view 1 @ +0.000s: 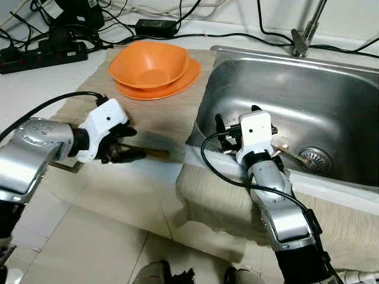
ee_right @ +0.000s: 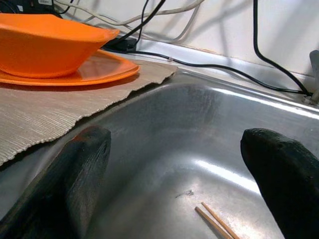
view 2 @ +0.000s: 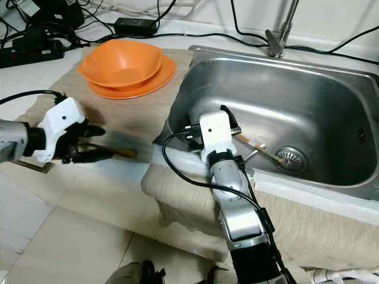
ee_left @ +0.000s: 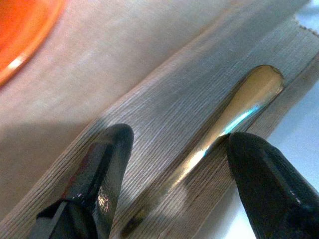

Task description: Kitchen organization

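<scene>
White countertop runs across the scene, with a beige ribbed mat on its left half and a steel sink set in on the right; black cables and a power strip lie along the back wall.

At far left, the left gripper is down on the mat, its fingers spread apart on either side of a gold-toned spoon lying flat near the mat's front edge. Nothing is grasped yet. To do this pick well, the fingers probably need to settle low and square across the thin handle before closing, since a flat utensil on cloth can slip or skid out.

Behind it, further back on the mat, an orange bowl sits nested on an orange plate; the bowl looks empty.

To the right, the right gripper hangs over the sink's near left wall, fingers released and wide, holding nothing. Inside the basin, wooden chopsticks lie on the bottom close to the drain.
</scene>
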Controlling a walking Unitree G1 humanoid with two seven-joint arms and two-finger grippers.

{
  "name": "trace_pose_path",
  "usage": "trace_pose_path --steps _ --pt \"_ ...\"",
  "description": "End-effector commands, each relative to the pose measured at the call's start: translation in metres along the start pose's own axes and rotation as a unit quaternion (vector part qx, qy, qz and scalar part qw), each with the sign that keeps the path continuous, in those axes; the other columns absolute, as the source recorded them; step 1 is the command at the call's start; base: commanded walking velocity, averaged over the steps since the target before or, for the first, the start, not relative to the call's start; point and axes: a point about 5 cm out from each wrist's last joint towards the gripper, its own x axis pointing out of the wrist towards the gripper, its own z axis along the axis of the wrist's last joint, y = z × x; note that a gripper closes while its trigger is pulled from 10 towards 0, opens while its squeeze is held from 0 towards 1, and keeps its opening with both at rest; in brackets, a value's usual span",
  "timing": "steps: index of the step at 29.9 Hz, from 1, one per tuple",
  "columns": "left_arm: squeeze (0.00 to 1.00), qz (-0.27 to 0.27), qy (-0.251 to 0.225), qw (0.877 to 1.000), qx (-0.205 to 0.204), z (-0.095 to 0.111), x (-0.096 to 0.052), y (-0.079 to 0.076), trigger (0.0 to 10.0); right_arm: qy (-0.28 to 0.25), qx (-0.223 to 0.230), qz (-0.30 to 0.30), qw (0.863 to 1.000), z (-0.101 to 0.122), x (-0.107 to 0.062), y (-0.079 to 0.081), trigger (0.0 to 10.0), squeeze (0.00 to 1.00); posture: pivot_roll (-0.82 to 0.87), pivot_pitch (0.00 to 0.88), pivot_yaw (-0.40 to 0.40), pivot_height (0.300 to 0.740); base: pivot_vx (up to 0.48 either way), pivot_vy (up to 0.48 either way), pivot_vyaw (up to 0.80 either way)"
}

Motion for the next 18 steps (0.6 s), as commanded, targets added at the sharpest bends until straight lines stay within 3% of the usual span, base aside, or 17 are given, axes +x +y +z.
trace_pose_path --steps 1,2,8,18 --pt "0.0 0.013 0.023 1.0 -0.004 -0.008 0.003 0.001 10.0 0.011 -0.001 -0.004 1.0 -0.004 -0.003 -0.002 10.0 0.0 0.06 0.156 0.057 0.74 0.0 0.0 0.0" --pt "0.0 0.043 0.011 0.999 -0.01 -0.007 0.009 0.01 10.0 0.01 -0.003 -0.002 1.0 -0.003 -0.003 -0.001 10.0 0.0 0.05 0.155 0.055 0.74 0.0 0.0 0.0" --pt "0.0 0.052 0.002 0.999 -0.008 -0.001 0.007 0.015 10.0 0.009 -0.007 -0.001 1.0 -0.002 -0.003 -0.003 10.0 0.0 0.05 0.152 0.05 0.74 0.0 0.0 0.0" --pt "0.0 0.016 0.02 1.0 -0.009 -0.01 0.0 0.004 10.0 0.012 -0.004 0.009 1.0 -0.004 -0.001 0.002 10.0 0.0 0.07 0.138 0.043 0.74 0.0 0.0 0.0"
